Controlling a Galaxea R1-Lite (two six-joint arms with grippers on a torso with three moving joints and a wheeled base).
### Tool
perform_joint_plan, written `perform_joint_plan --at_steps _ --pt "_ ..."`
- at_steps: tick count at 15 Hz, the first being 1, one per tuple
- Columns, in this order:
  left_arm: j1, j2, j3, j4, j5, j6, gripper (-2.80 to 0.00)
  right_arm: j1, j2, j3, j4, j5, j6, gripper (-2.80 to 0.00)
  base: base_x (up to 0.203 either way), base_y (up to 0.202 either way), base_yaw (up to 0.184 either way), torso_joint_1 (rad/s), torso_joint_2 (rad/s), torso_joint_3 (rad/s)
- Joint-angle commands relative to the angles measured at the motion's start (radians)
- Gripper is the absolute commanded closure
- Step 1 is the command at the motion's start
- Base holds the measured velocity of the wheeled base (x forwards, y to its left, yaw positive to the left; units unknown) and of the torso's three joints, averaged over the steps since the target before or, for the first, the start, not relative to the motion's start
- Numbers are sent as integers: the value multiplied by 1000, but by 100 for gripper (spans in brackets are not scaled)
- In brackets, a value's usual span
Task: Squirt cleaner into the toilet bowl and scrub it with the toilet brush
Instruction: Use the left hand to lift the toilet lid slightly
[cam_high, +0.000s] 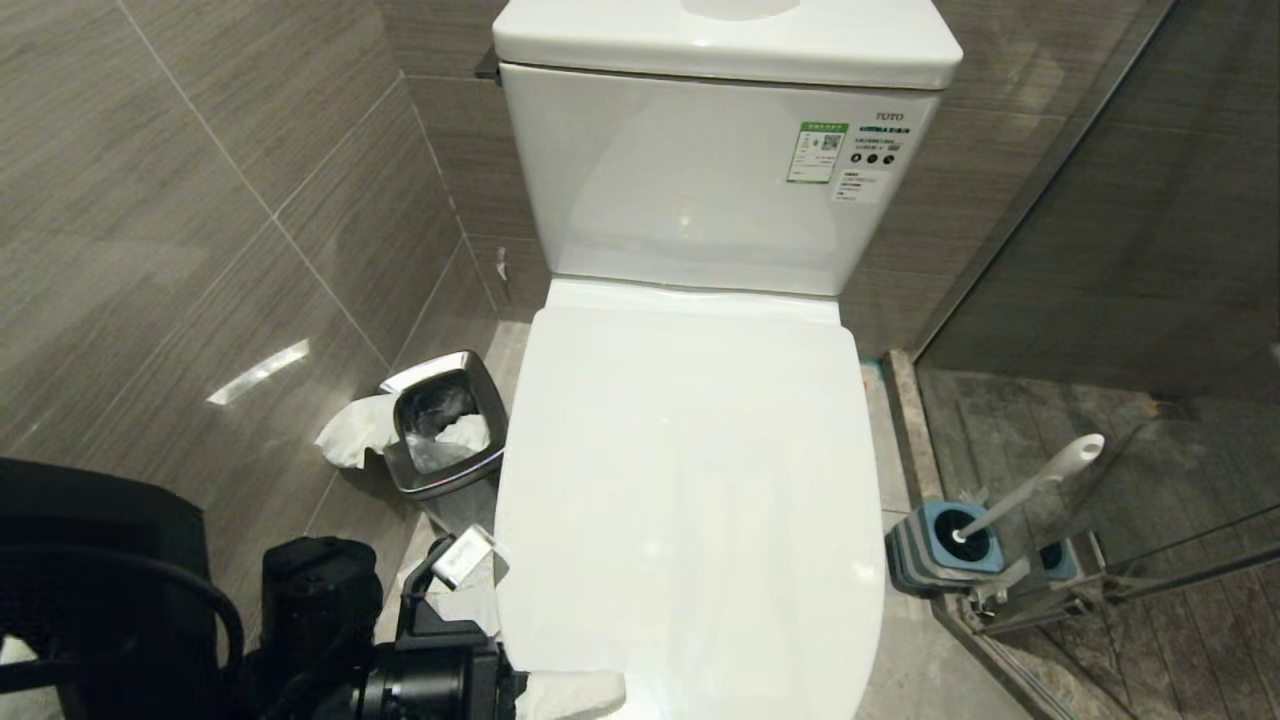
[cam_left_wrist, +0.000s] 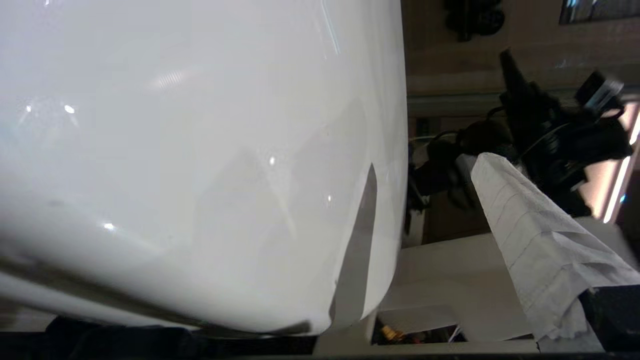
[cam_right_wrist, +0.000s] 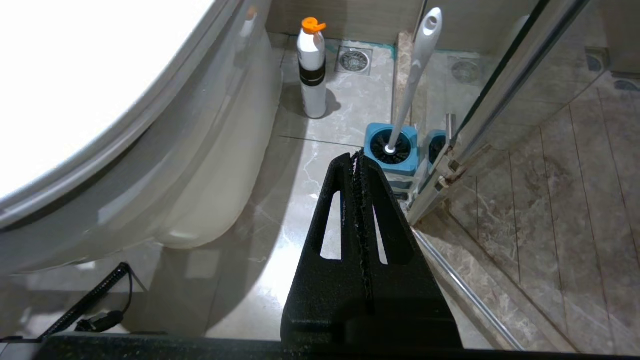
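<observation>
While the lid (cam_high: 690, 480) is down, left gripper (cam_high: 560, 690) spread beside its front edge | right gripper (cam_right_wrist: 357, 165) pressed together, toilet brush (cam_right_wrist: 412, 85) upright just ahead.

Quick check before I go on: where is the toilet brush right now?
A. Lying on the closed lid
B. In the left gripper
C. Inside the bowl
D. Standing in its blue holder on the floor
D: the toilet brush stands in the blue holder on the floor beside the toilet, bristles down and handle leaning free, with the shut right gripper short of it and the lid closed.
</observation>
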Motion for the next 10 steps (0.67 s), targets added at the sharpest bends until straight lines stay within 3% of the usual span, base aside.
perform_joint_plan --at_steps 1,3,6,10 --pt "-4 -94 -25 -14 -2 -117 -280 0 0 0 -1 0 0 0 0 0 0 0 0 0" --pt "-21 -147 -36 -14 -1 -207 -280 0 1 0 -1 2 0 0 0 0 0 0 0 0" --pt "-29 -227 -43 -14 -1 -281 -280 0 1 0 -1 0 0 0 0 0 0 0 0 0" --pt "-28 -279 -27 -14 3 -298 -280 0 1 0 -1 0 0 0 0 0 0 0 0 0"
